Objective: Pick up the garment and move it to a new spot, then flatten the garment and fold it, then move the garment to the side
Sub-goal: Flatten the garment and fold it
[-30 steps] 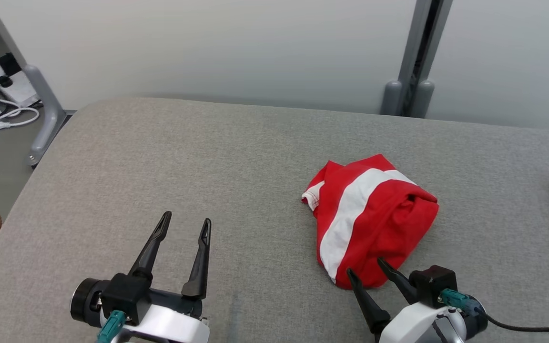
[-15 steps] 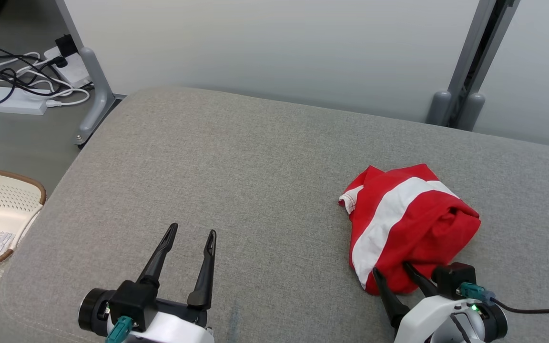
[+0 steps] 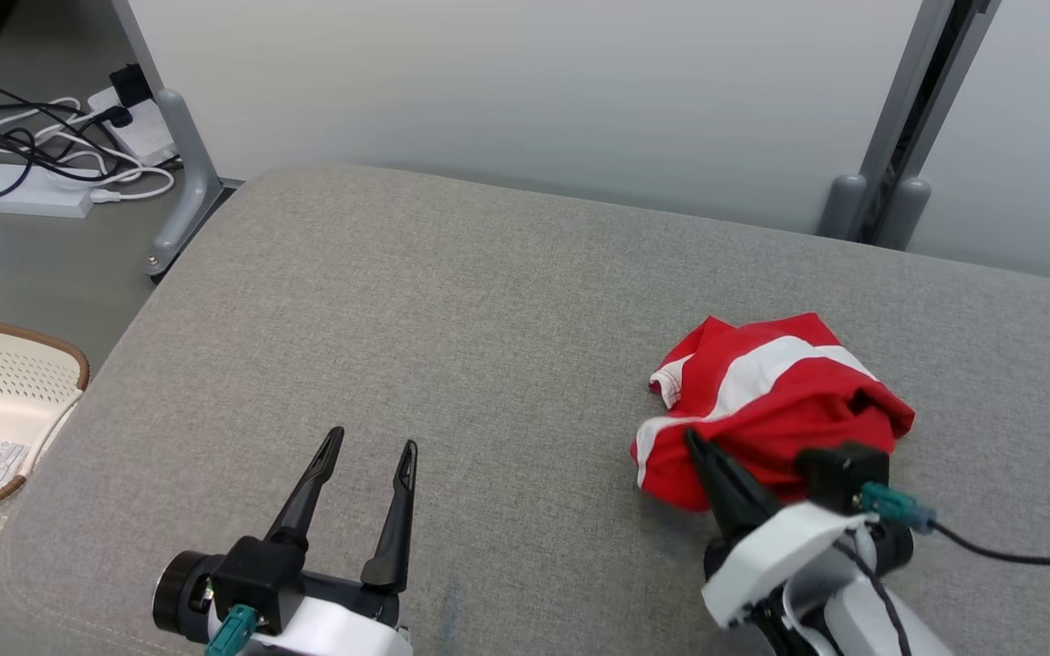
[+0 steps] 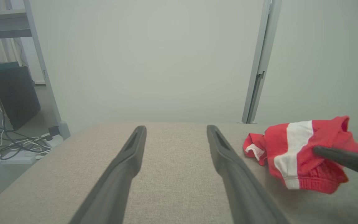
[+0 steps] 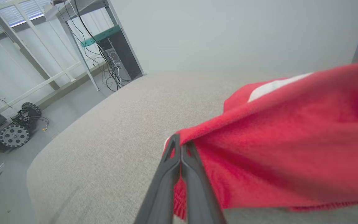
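Red with a white stripe, the garment (image 3: 785, 401) lies bunched on the right side of the grey fabric surface (image 3: 452, 301), where I see my right gripper (image 3: 694, 441) clamped tight on its near edge, while my left gripper (image 3: 373, 438) rests spread wide and empty, well apart from it.

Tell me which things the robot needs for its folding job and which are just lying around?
For the job:
red and white garment
right gripper, shut on the garment
left gripper, open
grey cushion underneath

Just lying about:
white basket
cables
power strip on the floor
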{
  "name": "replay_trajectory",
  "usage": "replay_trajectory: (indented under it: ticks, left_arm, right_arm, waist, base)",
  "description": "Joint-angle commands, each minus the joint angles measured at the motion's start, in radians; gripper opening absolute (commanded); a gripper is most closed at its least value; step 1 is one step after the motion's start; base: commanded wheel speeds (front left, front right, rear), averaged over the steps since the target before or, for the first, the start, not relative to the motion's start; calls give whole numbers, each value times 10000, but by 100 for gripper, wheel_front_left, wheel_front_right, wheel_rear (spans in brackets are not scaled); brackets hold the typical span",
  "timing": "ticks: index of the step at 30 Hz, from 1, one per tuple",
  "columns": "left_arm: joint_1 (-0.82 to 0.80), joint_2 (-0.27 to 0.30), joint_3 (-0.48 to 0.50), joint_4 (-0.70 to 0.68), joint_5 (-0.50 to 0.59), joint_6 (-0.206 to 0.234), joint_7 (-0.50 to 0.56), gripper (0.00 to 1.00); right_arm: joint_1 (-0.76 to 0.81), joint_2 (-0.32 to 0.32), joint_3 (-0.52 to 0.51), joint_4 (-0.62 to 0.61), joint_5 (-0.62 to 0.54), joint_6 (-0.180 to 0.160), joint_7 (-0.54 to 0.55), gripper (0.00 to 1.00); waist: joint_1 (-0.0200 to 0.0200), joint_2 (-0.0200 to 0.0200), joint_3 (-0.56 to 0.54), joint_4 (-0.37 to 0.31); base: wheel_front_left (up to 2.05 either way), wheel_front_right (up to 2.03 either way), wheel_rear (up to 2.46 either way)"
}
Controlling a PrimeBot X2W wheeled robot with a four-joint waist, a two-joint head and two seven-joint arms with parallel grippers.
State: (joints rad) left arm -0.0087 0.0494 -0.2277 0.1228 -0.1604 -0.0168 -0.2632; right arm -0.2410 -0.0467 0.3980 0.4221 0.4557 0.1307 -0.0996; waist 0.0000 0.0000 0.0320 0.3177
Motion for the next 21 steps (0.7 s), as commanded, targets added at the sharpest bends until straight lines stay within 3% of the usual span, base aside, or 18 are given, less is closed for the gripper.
replay_trajectory:
  ticks: [1,13,21]
  left_arm:
    - [-73,30,13,13,-46,-17,-8,100]
    - [5,31,-169,81,-43,-16,-8,100]
    - [173,31,-50,-27,-60,-8,-8,100]
  right_arm:
    - [-506,-80,77,-170,167,2,-257,0]
    - [-2540,-68,-342,-741,-433,2,-1653,0]
    - [-1706,-77,1528,654,-424,2,-1074,0]
  waist:
    - [0,0,-11,-37]
    - [0,0,-309,254]
    - [0,0,-285,343]
  base:
    - [0,0,0]
    - [0,0,0]
    - [0,0,0]
